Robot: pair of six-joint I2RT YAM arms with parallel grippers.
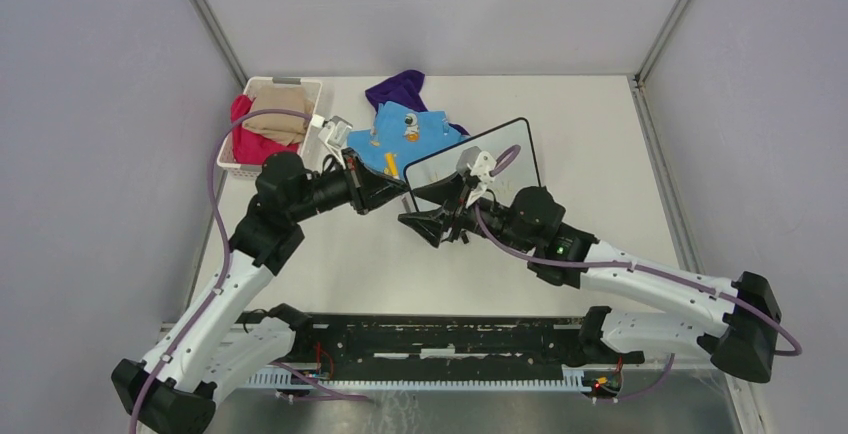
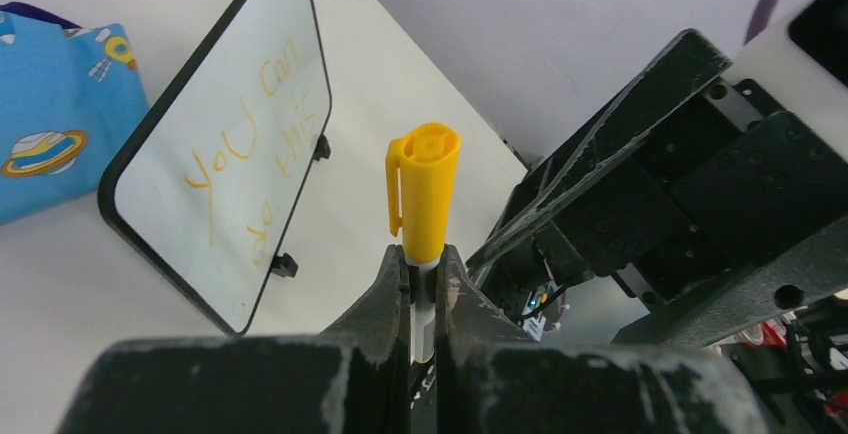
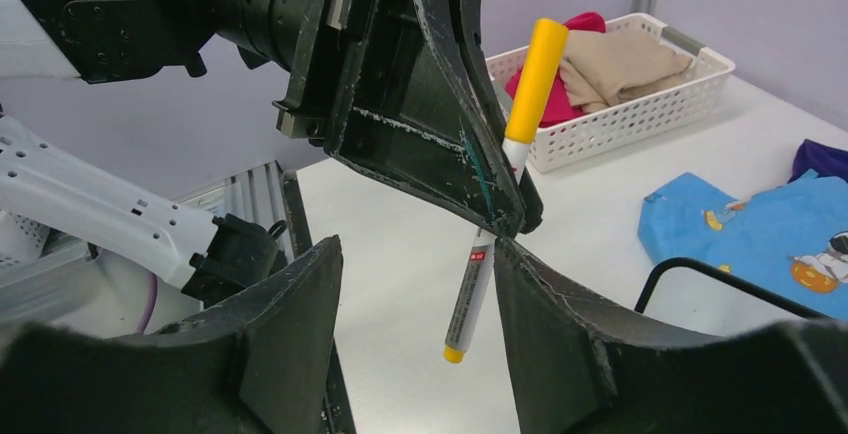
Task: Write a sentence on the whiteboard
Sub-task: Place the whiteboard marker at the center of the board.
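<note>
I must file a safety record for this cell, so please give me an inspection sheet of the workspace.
Surface: white table, no spills seen.
Job's things: whiteboard bears the orange sentence "you can do this"; marker is capped.
Clutter: basket of clothes, blue shirt, purple cloth.
Grippers: left gripper shut on the marker; right gripper open around its lower end.
Cables: purple cable along each arm, hanging loose.
Surroundings: grey walls, nothing else seen.

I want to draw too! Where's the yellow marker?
In the left wrist view, the marker is pinched in the left gripper, yellow cap on, just right of the whiteboard.
</note>
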